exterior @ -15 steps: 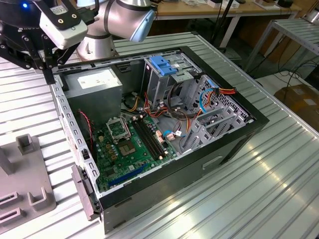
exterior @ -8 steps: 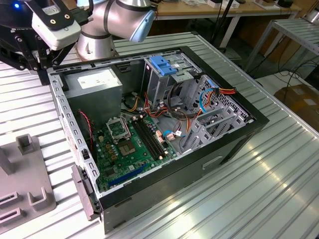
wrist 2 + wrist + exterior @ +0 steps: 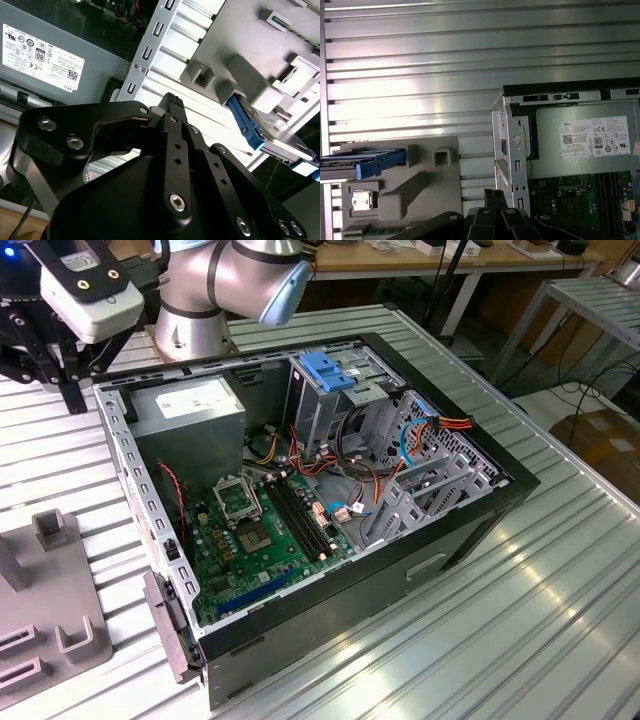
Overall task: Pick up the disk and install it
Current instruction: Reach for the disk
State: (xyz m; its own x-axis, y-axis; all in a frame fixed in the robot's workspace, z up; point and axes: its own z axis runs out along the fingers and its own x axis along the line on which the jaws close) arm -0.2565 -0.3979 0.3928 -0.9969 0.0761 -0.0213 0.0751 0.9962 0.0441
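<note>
— While the disk (image 3: 350, 162) sits in its slot of the grey holder (image 3: 420, 190), seemingly on edge with its blue rails showing, which step is in hand?
— The pick-up, not yet begun, I'd judge. The end effector (image 3: 171, 100) hangs clenched on nothing over the strip of ribbed desk (image 3: 470, 50) between the holder and the open computer case (image 3: 470, 525), apart from the disk.
— What does a grasp call for?
— Jaws spread, then lined up across the disk's flat faces, clear of the holder's posts, I think.
— And the install?
— Past the power supply (image 3: 190, 410), the drive cage (image 3: 335, 405) under the blue latch (image 3: 328, 370) looks the likely bay.
</note>
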